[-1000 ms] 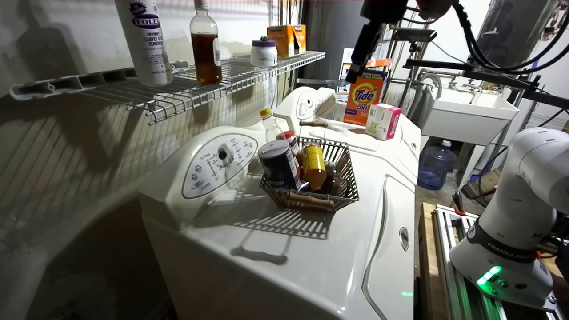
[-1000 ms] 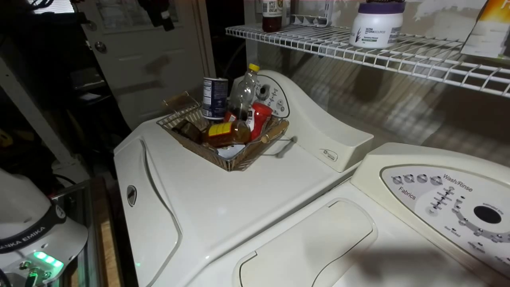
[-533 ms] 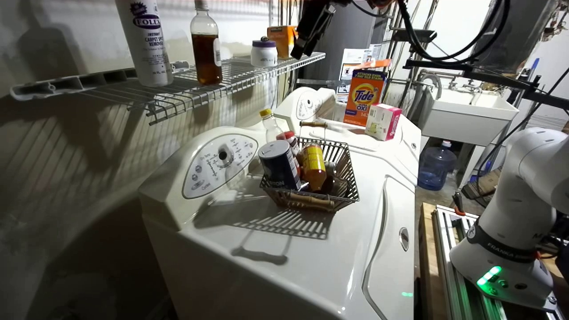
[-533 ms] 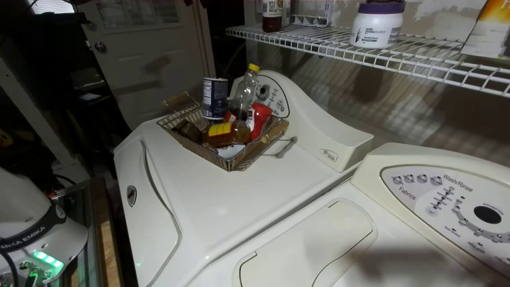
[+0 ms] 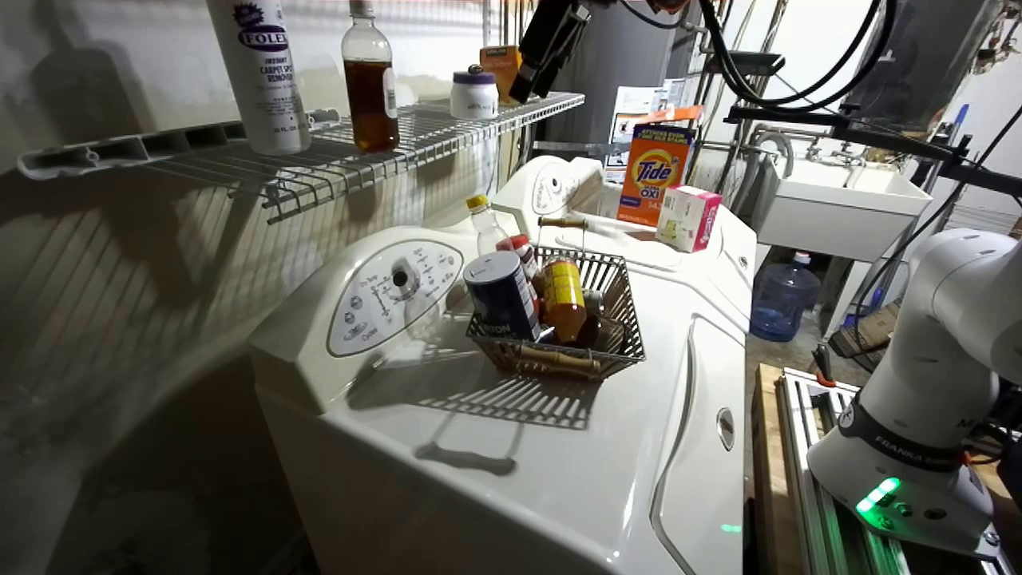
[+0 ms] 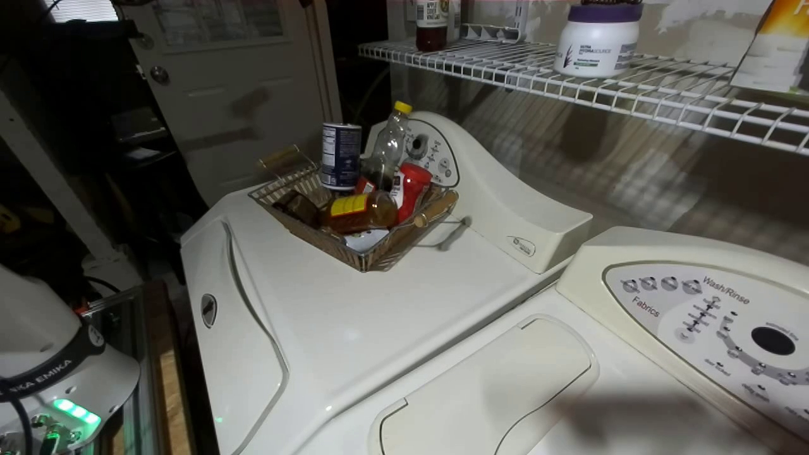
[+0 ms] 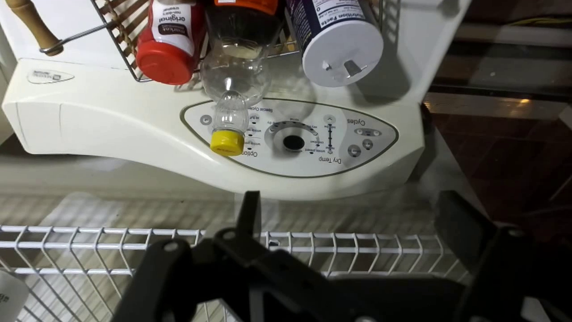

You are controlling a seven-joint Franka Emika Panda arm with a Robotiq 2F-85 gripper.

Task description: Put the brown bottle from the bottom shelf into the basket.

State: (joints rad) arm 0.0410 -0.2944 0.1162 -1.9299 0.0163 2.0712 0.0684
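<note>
The brown bottle [image 5: 371, 104], clear-topped with dark amber liquid, stands upright on the white wire shelf [image 5: 477, 128]. It also shows, cut off at the top, in an exterior view [image 6: 431, 28]; I cannot see it in the wrist view. The basket [image 6: 303, 235] sits on the dryer below the shelf, holding several bottles and containers; its corner shows in the wrist view [image 7: 117, 47]. My gripper [image 5: 530, 89] appears in front of the orange box, right of the brown bottle. In the wrist view, the gripper [image 7: 350, 195] is wide open and empty, with the shelf's front rail [image 7: 313, 235] behind the fingers.
A white Folex bottle [image 5: 263, 80] stands left of the brown bottle. A purple-lidded jar [image 5: 474, 94] and orange box [image 5: 499, 72] stand to its right. A yellow-capped bottle [image 7: 227, 142] juts up from the basket. A Tide box [image 5: 653, 172] stands behind.
My gripper has moved left in an exterior view, from above the Tide box to in front of the orange box, slowing over the last half second. The bottle and basket have not moved.
</note>
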